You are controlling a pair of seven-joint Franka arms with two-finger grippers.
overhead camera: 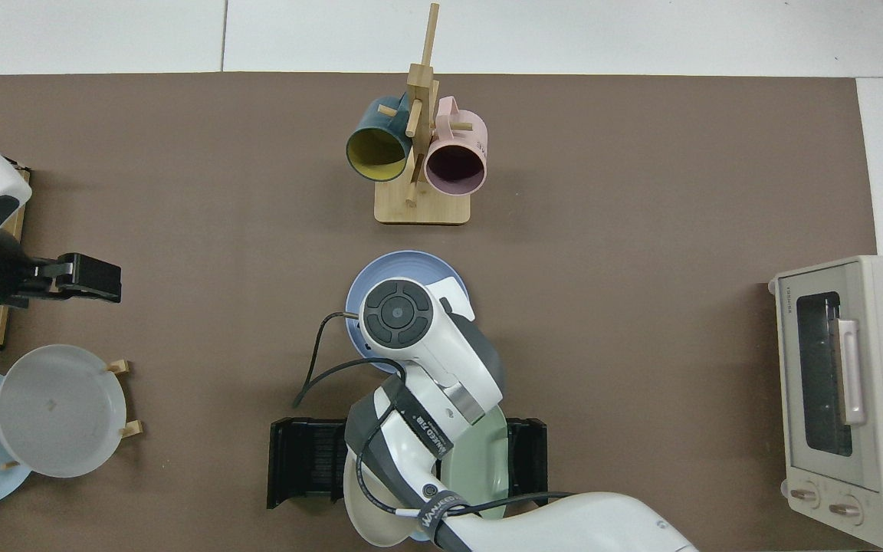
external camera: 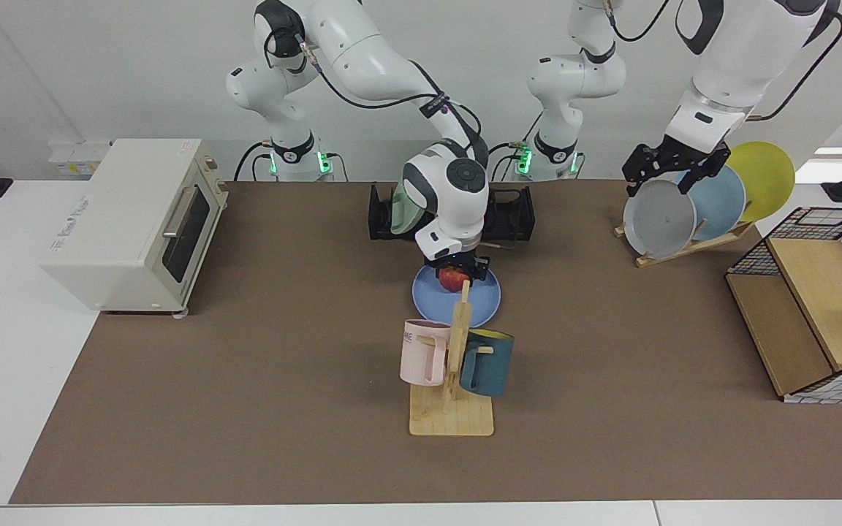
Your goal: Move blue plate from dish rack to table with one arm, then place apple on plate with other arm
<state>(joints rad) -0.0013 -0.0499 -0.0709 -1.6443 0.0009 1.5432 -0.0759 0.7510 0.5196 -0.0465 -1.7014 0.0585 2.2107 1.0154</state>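
In the facing view the right gripper (external camera: 456, 272) is letting go of the apple (external camera: 452, 278) at the blue plate (external camera: 456, 294), which lies flat on the table (external camera: 245, 380) in front of the dish rack (external camera: 516, 215); whether the apple touches the plate cannot be told. The left gripper (external camera: 666, 169) waits above the grey plate (external camera: 658, 219), fingers spread and empty. In the top view the right arm's wrist hides the apple; only the plate's rim (overhead camera: 403, 259) shows. The apple looks firm, smooth and round, so it may roll: it is best held across its widest part and released low, near the plate's centre.
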